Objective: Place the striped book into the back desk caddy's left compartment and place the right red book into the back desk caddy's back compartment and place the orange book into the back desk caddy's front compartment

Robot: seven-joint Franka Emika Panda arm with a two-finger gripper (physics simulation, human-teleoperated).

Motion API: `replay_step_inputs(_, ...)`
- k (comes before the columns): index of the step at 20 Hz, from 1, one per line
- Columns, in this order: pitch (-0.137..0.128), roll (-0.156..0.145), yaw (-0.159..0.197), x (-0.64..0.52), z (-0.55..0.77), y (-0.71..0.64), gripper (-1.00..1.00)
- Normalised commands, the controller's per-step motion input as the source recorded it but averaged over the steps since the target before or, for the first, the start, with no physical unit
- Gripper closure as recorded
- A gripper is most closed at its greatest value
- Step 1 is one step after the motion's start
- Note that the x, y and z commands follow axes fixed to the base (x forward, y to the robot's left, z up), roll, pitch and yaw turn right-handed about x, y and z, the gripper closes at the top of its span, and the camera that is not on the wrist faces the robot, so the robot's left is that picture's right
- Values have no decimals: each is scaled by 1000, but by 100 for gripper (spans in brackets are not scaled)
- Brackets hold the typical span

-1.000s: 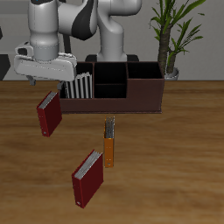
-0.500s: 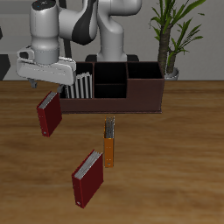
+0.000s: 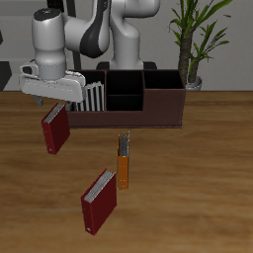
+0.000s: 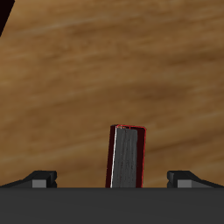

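The gripper (image 3: 56,99) was seen above the right red book (image 3: 56,129), which stood on edge on the wooden table (image 3: 198,178) just in front of the back desk caddy (image 3: 128,107), near that caddy's end. In the wrist view the same book (image 4: 128,157) was framed between the two fingertips (image 4: 39,178), with clear gaps on both sides, so the fingers were judged to be spread wide and holding nothing. The book's long axis was seen running away from the camera, roughly across the line joining the fingertips, so that its narrow width lay along the closing direction; this was taken to be the relation on which the coming descent depended. The book was judged to lie directly below the fingers rather than off to a side, and a straight lowering was thought to be called for. The striped book (image 3: 93,98) was already standing in the left compartment, the middle compartments being dark and apparently open. The orange book (image 3: 124,163) lay on the table nearer the front edge, well apart from the gripper, with a second red book (image 3: 99,199) nearer the front still. Bare wood was seen around the target book, leaving room for the fingers on each side. A potted plant (image 3: 193,40) stood behind the caddy.
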Motion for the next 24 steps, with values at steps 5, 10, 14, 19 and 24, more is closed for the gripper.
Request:
replay_step_inputs(5, 15, -15, -10, 133, -130, -129, -100)
replay_step_inputs(10, 16, -16, -16, 53, -123, -69, -100)
replay_step_inputs(14, 19, 1, 8, -64, -197, 13, -100)
replay_step_inputs(19, 22, -2, -9, -27, -223, 11, -100)
replay_step_inputs(24, 22, -6, -20, -21, -186, -32, -100)
